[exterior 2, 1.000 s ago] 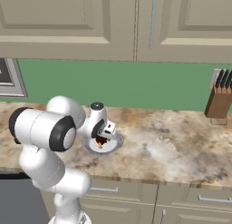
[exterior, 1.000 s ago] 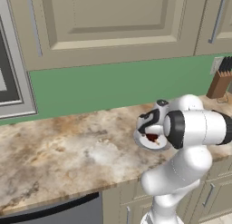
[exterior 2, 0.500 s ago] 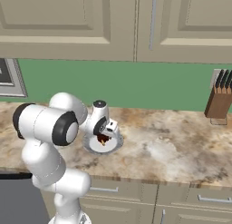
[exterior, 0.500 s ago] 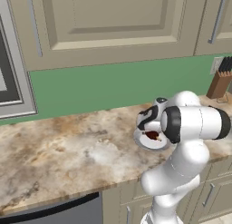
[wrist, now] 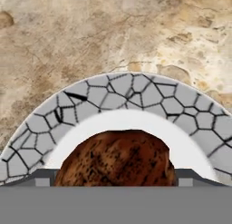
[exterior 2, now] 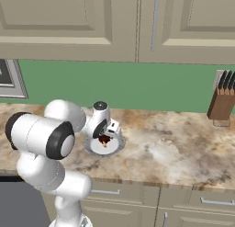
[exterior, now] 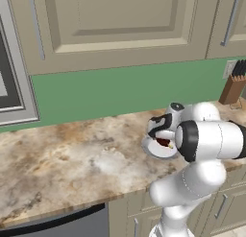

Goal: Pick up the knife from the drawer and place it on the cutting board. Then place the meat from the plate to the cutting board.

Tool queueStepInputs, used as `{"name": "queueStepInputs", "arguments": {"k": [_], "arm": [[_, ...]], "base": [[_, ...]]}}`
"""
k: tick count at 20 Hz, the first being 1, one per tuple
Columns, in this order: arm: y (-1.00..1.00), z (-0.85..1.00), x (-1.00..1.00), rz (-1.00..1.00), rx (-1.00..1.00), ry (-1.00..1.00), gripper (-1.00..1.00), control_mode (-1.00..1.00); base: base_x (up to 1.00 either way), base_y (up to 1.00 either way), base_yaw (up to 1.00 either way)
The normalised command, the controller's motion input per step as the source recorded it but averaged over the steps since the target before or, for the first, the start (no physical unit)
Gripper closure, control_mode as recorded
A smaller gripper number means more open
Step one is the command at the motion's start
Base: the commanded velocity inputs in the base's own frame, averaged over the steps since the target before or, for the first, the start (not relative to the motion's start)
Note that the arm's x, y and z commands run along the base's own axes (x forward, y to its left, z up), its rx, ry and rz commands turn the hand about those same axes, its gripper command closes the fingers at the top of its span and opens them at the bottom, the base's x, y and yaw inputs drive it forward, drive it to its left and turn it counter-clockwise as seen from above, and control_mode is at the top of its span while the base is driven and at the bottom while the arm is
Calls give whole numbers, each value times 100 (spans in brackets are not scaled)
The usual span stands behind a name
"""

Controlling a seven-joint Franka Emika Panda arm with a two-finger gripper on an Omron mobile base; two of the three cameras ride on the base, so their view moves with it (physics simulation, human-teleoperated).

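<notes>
The meat (wrist: 115,157), a dark reddish-brown lump, lies on the plate (wrist: 113,89), which has a white centre and a grey cracked-pattern rim. My gripper (wrist: 115,178) is down over the plate, and the meat fills the whole gap between the two dark fingertips (wrist: 45,177). From the left base view, the gripper (exterior: 161,139) sits low over the plate (exterior: 154,151) with the meat (exterior: 164,143) under it. The right base view shows the same gripper (exterior 2: 105,137), meat (exterior 2: 105,140) and plate (exterior 2: 114,148). The cutting board is out of view.
The plate rests on a marbled stone counter (exterior: 72,159) in front of a green wall. A brown knife block (exterior 2: 220,104) with black-handled knives stands at the far right. Beige cabinets hang overhead, and beige drawers (exterior 2: 202,212) run below the counter edge.
The hand has risen a little from the plate, and the fingers have come in slightly against the sides of the meat.
</notes>
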Motion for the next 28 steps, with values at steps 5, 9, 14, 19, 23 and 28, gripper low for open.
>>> {"name": "queueStepInputs", "arguments": {"k": [5, 9, 14, 19, 23, 28], "arm": [[-17, 50, -39, 0, 5, -9, 100, -100], [-11, 34, -45, 0, 3, -8, 100, -100], [0, 78, -41, 1, 0, -3, 100, -100], [0, 82, -60, 2, 0, -1, 100, -100], [0, 78, -70, 1, 0, -3, 100, -100], [0, 59, -74, 1, 0, 0, 100, -100]], "base": [[0, 0, 0], [0, 0, 0], [0, 0, 0], [0, 0, 0], [0, 0, 0], [0, 0, 0]]}}
